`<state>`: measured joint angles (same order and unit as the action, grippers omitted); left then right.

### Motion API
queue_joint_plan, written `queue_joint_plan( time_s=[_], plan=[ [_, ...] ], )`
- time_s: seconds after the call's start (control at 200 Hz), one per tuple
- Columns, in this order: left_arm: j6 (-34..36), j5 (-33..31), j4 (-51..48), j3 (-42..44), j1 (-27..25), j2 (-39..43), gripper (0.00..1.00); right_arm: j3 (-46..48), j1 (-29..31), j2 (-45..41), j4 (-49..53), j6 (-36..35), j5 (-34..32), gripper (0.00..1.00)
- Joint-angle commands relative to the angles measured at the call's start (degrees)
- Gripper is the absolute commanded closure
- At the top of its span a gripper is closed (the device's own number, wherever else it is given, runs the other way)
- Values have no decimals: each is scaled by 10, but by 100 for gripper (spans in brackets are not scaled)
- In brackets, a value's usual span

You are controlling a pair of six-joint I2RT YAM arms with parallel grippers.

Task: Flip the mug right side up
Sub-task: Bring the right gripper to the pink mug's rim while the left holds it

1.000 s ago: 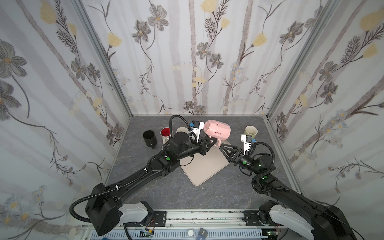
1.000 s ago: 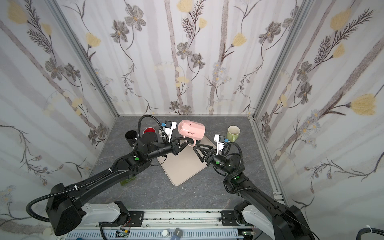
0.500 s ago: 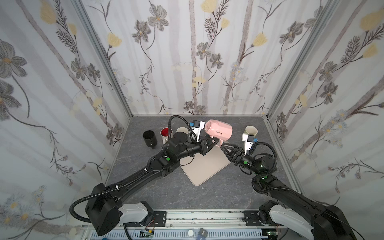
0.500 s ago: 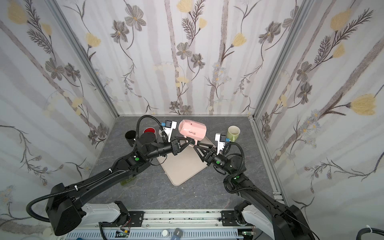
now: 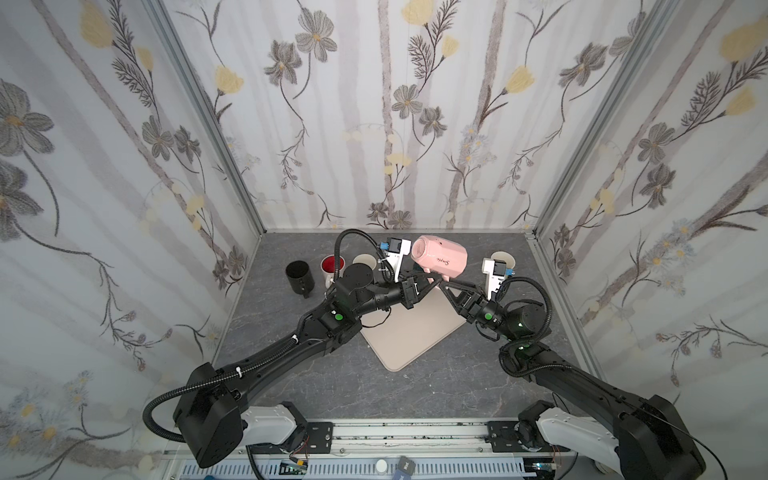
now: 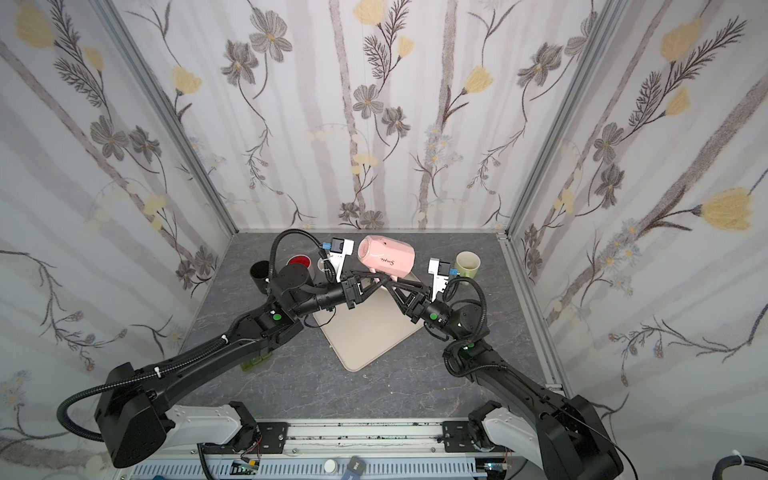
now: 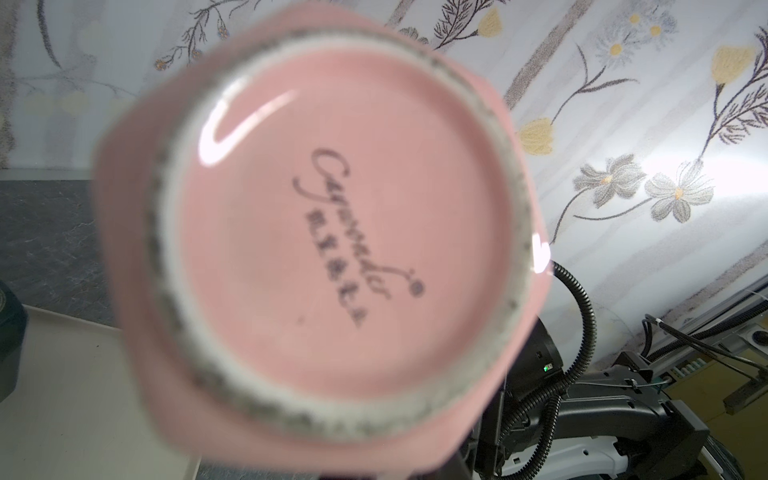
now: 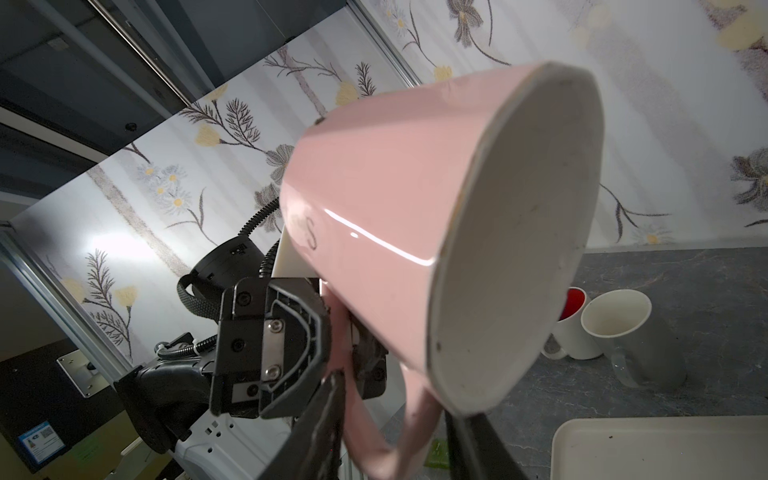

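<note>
The pink mug (image 5: 440,259) (image 6: 388,259) hangs in the air on its side above the beige mat (image 5: 411,332), handle pointing down. Its base (image 7: 332,232) fills the left wrist view; its white mouth (image 8: 519,249) faces the right wrist camera. My left gripper (image 5: 430,282) (image 8: 332,345) is shut on the handle near the mug's body. My right gripper (image 5: 444,287) (image 8: 395,399) stands open with its two dark fingers either side of the handle loop. One finger (image 8: 328,415) touches the handle; the other is close beside it.
A black mug (image 5: 299,276), a white mug with a red inside (image 5: 332,266) and a white cup (image 5: 365,262) stand at the back left. A green mug (image 5: 503,259) stands at the back right. Patterned walls enclose the grey table on three sides.
My right gripper has moved in under the mug and its jaws have narrowed around the handle. The left gripper keeps its hold; the mug has shifted slightly to the right.
</note>
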<state>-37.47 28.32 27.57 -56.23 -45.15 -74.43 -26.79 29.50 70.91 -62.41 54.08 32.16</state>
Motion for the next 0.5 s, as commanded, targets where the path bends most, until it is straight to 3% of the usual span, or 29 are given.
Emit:
queue_joint_plan(
  time_s=[0.0,0.495],
  plan=[
    [1,21,49,-2,-1,-4,100,-8,1,5,-60,4,32,65],
    [67,12,-55,-9,-1,14,100,-1,1,-23,-56,-8,43,76]
  ],
)
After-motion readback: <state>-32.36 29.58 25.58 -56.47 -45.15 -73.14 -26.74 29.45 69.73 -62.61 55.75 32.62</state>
